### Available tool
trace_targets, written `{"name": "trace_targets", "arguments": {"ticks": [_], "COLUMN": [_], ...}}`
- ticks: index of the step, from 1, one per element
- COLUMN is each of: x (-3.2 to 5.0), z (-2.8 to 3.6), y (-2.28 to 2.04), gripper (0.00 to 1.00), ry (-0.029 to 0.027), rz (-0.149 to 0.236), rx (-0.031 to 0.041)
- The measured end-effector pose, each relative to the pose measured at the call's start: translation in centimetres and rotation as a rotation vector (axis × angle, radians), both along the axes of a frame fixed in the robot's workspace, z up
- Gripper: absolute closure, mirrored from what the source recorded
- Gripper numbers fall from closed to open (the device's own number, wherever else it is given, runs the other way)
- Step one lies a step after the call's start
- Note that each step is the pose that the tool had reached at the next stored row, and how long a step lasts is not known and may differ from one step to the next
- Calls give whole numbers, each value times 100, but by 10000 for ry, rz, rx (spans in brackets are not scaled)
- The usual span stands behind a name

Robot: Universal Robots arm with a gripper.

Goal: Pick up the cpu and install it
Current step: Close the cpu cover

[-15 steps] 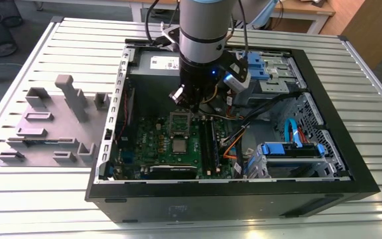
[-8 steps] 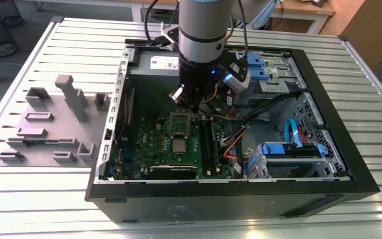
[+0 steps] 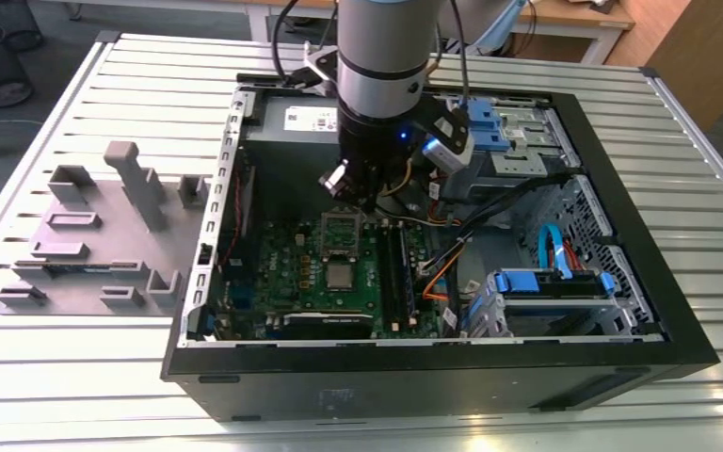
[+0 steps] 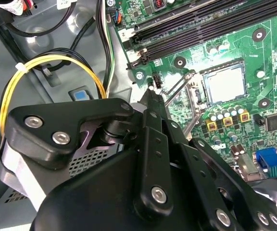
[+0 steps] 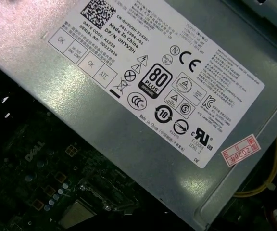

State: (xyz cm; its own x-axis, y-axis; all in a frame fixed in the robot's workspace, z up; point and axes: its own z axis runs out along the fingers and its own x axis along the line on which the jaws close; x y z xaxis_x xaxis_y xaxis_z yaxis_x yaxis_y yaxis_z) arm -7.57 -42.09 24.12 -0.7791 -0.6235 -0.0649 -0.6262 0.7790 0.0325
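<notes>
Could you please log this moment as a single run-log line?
pincer: above motherboard, holding nothing | cpu: seated in socket | socket frame: raised open

One open computer case (image 3: 443, 363) lies on one slatted bench (image 3: 123, 75), with one green motherboard (image 3: 289, 273) inside and one cpu (image 3: 339, 275) in its socket. One grey power-supply box (image 5: 129, 72) carries one white label (image 5: 153, 91). One lilac-grey holder tray (image 3: 91, 250) sits beside the case.

matt silvery metal cpu (image 4: 223, 85), glossy green motherboard (image 4: 234, 43), brushed grey power-supply box (image 5: 143, 159)
</notes>
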Motion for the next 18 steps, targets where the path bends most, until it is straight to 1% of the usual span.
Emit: {"name": "trace_targets", "arguments": {"ticks": [7,12,18], "x": [-10,-10,-10], "z": [9,17,20], "y": [-23,-43,-45], "gripper": [89,89,89], "ry": [-36,-43,-44], "rz": [41,58,60], "rx": [1,0,3]}}
